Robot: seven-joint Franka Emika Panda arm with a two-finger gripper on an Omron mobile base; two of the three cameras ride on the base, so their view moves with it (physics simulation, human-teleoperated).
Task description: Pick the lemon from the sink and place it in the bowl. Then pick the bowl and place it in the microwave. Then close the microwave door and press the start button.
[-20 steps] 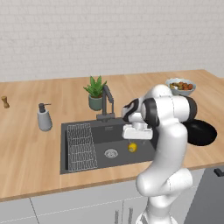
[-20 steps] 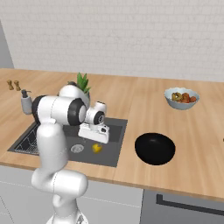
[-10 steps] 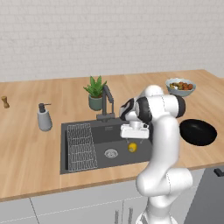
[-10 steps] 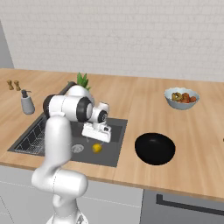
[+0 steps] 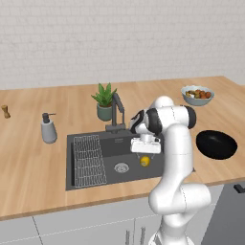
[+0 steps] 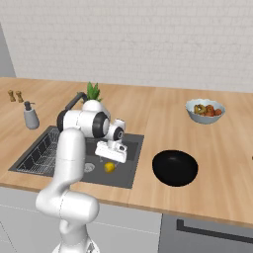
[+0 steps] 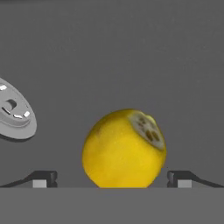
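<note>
The yellow lemon [image 5: 145,161] [image 6: 109,167] lies on the floor of the dark grey sink [image 5: 70,162] [image 6: 134,148], to the right of the drain. My gripper [image 5: 145,154] [image 6: 110,160] points down just above it, inside the basin. In the hand view the lemon [image 7: 124,148] sits close up between the two fingertips [image 7: 43,178], with a gap on each side, so the gripper [image 7: 111,179] is open and holds nothing. The black bowl [image 5: 216,144] [image 6: 175,168] rests empty on the counter to the right of the sink. The microwave and its door are out of view.
A wire rack [image 5: 88,158] fills the sink's left part, and the round drain [image 5: 121,167] [image 7: 15,113] is near the lemon. Behind the basin stand the faucet [image 5: 117,112] and a potted plant [image 5: 104,100]. A soap dispenser [image 5: 48,129] stands left, a pale fruit bowl [image 5: 197,94] far right.
The arm's upper links have swung upright and the hand has sunk a little closer to the lemon. The jaws have stayed open, and the lemon and bowl have not moved.
</note>
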